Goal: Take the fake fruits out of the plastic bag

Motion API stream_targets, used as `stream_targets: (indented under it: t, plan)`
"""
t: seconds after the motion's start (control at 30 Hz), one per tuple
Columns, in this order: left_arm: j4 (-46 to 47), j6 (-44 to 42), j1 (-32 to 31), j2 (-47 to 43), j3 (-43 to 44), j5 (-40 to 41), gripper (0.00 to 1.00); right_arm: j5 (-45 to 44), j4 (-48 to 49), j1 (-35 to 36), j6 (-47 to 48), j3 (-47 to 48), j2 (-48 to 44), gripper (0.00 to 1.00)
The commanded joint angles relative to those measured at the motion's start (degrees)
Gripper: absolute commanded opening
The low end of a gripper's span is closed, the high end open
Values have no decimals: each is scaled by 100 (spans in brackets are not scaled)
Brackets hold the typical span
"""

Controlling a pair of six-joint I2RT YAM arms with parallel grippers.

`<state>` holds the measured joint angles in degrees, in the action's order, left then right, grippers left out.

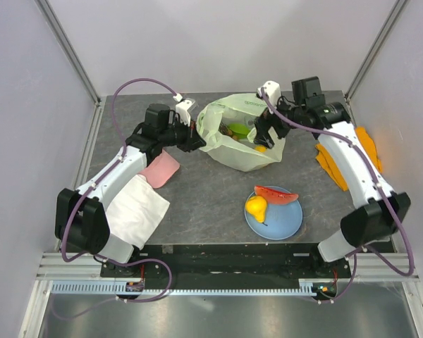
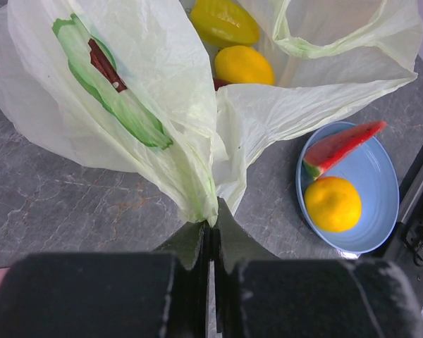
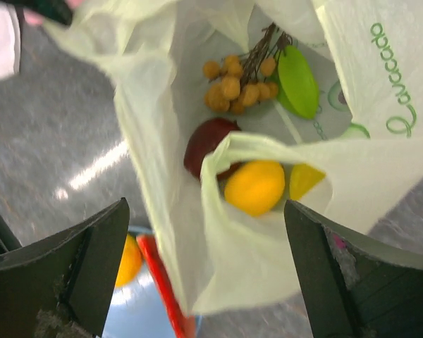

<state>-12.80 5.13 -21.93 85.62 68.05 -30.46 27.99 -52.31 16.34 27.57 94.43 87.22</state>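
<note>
The table [image 1: 204, 190] bears plastic bag [image 1: 241, 153], plate [image 1: 287, 222], white cloth [image 1: 137, 211], pink cloth [image 1: 162, 169], orange cloth [image 1: 370, 144].

Top camera looks down on the whole table [image 1: 204, 190]; both wrist cameras closely face the plastic bag [image 1: 243, 158].

Left arm [image 1: 120, 169]: reaches forward and inward from its base, white forearm slanted, black wrist turned toward the centre line. Left gripper [image 2: 213, 218]: both fingers pressed flat together, a gathered pinch of the plastic bag [image 2: 148, 70] clamped at the tips, the film fanning out ahead of the claw.

Right arm [image 1: 349, 158]: elbow out to the side, forearm angled forward and inward, wrist pitched downward. Right gripper [image 3: 204, 211]: jaws spread wide apart, one dark finger [image 3: 92, 260] at each side of the claw, tips pointing down, gripping nothing.
</note>
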Motion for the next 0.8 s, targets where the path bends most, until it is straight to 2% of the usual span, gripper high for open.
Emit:
stream_targets:
  t: [0.0,0.07,0.1,0.17,0.2,0.3,0.4,0.53,0.57,0.67,0.77]
  plan:
    - [58,67,22,-327,-46,-267,2,592,1433,-8,-1543,364,663,98]
    - [32,59,14,-397,-99,-311,2,699,1435,-8,-1702,758,1260,98]
    - [23,59,14,-476,-125,-320,2,551,1461,-8,-1885,883,1462,86]
    - [-21,24,14,-581,-213,-347,1,489,1583,-8,-1896,963,1815,73]
    - [-30,15,14,-678,-239,-364,2,427,1732,-17,-1896,954,1877,61]
    - [-74,-20,14,-775,-354,-417,2,409,1778,10,-1887,963,2149,45]
    - [-91,-55,14,-854,-485,-461,2,401,1795,80,-1852,805,2211,40]
    - [-170,-73,14,-1030,-758,-540,2,-906,1742,334,-1808,288,2080,39]
    - [-257,-108,22,-1074,-793,-531,2,-1466,1742,344,-1834,-53,2001,39]
    - [-390,-231,22,-1267,-951,-505,2,-2216,1681,326,-1747,-712,1641,40]
    - [-487,-328,31,-1364,-1092,-523,2,-2447,1681,326,-1703,-1293,1263,45]
